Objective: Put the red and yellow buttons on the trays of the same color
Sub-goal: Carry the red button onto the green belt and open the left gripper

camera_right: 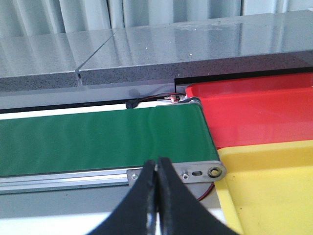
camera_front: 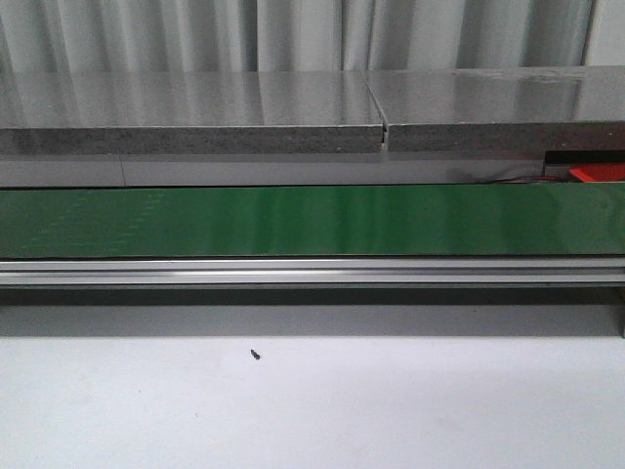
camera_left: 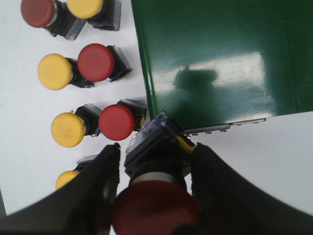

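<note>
Left gripper [camera_left: 154,196] pinching red mushroom-cap push button [camera_left: 155,208] by its boxy black body; rigid, light, smooth cap slippery. Right gripper [camera_right: 157,196] pressed together, empty.

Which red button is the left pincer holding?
The red button between the left pincer fingers, its black body clamped at the green belt edge. The other red ones sit free, paired with yellow buttons.

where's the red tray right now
In the right wrist view the red tray sits at the end of the green belt, with the yellow tray beside it. The front view shows only its corner at the far right.
</note>
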